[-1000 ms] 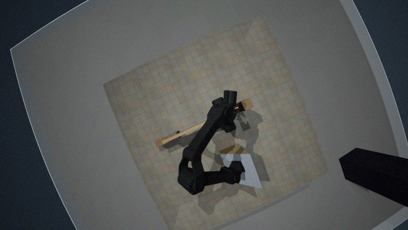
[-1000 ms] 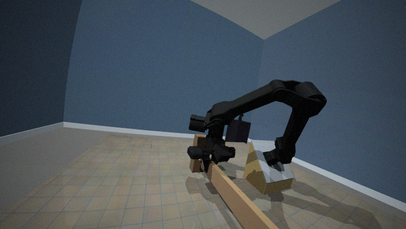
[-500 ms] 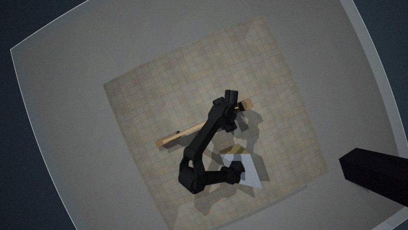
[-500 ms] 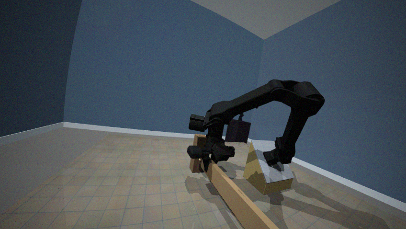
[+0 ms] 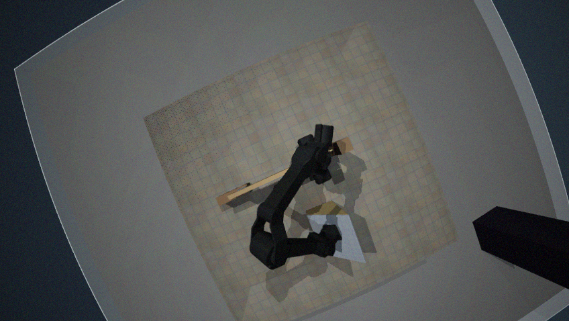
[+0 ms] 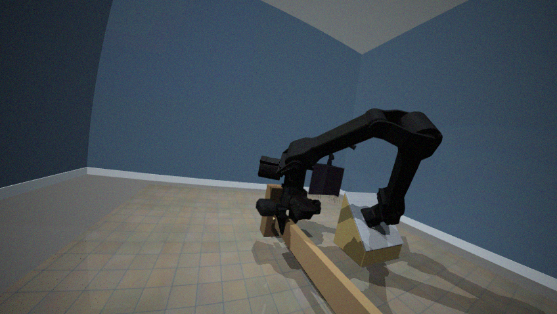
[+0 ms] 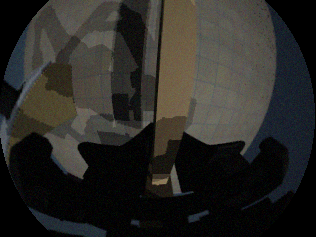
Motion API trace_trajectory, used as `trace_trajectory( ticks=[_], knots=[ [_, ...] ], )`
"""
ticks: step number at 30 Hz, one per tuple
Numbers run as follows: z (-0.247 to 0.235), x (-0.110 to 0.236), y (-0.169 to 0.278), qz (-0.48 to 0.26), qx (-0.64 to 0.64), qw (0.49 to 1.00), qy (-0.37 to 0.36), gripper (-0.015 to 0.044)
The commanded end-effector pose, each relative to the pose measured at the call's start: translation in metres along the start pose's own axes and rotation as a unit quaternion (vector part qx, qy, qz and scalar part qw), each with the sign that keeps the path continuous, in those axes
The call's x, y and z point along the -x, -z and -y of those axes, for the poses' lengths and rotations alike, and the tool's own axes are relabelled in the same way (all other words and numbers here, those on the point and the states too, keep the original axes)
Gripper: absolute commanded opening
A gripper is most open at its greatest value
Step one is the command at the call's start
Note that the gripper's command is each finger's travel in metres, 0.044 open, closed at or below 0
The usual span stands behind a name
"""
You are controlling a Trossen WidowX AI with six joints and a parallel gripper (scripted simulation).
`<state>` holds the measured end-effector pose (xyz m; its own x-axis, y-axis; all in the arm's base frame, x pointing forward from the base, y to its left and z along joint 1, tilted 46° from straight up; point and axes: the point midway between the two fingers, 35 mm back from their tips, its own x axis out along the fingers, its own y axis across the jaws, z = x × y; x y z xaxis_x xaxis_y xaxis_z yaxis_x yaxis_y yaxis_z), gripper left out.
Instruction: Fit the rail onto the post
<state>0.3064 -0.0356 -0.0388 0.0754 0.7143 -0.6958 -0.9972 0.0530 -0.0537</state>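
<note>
The long wooden rail (image 5: 258,182) (image 6: 325,270) (image 7: 174,60) runs across the tiled table top. My gripper (image 6: 281,223) (image 7: 159,126) is shut on the rail close to its near end and holds that end off the table, right at the short wooden post (image 5: 344,145) (image 6: 268,226). A small stretch of peg (image 5: 330,150) shows between rail and post in the top view. The arm hides the rest of the joint, so I cannot tell whether the end touches the post. The rail's far end lies at a dark bracket (image 5: 244,186).
The arm's base stands on a wedge-shaped wooden block with a grey top (image 5: 352,239) (image 6: 370,238), to the right of the rail. A dark box (image 5: 525,241) (image 6: 326,179) hangs behind the arm. The tiled top ends at a grey border (image 5: 99,167).
</note>
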Motion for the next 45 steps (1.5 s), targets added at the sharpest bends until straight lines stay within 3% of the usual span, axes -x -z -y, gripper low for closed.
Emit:
trace_trajectory(
  ticks=[1, 45],
  knots=[
    [0.003, 0.004, 0.003, -0.001, 0.001, 1.0, 0.006, 0.0],
    [0.003, 0.003, 0.015, -0.002, 0.001, 1.0, 0.006, 0.0]
  ],
)
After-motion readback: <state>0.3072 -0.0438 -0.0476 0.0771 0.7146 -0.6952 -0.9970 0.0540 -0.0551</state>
